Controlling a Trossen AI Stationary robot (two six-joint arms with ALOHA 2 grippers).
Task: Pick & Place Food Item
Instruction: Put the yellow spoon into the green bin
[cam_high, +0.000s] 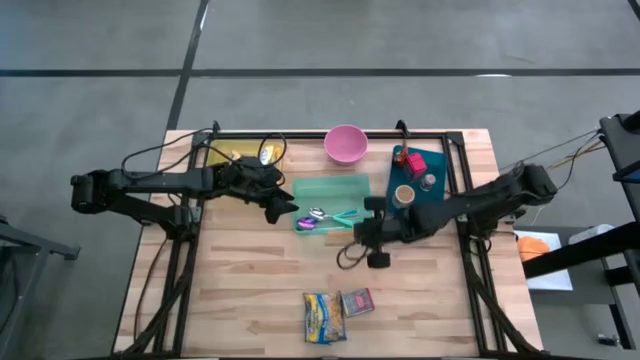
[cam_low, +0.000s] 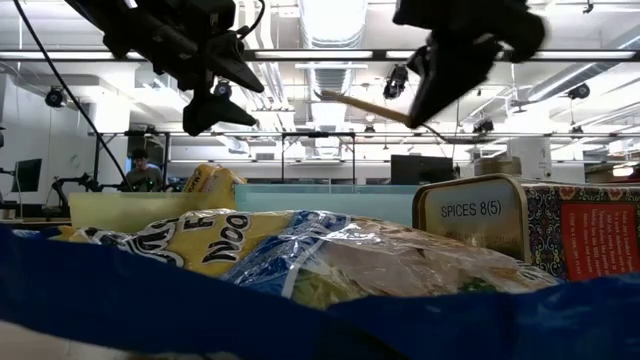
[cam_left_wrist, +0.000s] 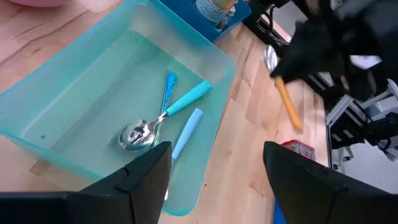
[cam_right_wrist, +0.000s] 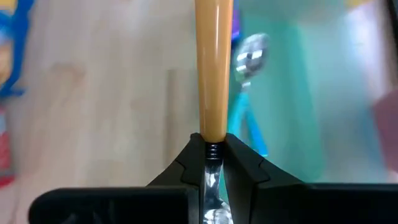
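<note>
My right gripper (cam_high: 364, 233) hangs above the table just right of the teal tray (cam_high: 352, 186), shut on a utensil with an orange-yellow handle (cam_right_wrist: 214, 62). The handle also shows in the left wrist view (cam_left_wrist: 289, 102) and the low view (cam_low: 365, 107). My left gripper (cam_left_wrist: 214, 180) stands open above the tray's left end, holding nothing. Spoons with teal and blue handles (cam_left_wrist: 152, 124) lie on the tray's floor. A noodle bag (cam_high: 322, 317) and a small red box (cam_high: 357, 301) lie flat near the table's front edge. My right gripper pinches the utensil's thin metal neck (cam_right_wrist: 212, 152) between its two fingers, just behind the handle's end. The fingers slant down toward the table's left, and the handle sticks out crosswise to them, nearly level toward the left. The utensil is lifted clear of the table.
A pink bowl (cam_high: 346, 143) stands at the far edge. A blue tray (cam_high: 432, 160) with spice jars sits at the far right, and a yellow tray (cam_high: 222, 154) with packets at the far left. A spice tin (cam_low: 470, 212) stands close to the low camera.
</note>
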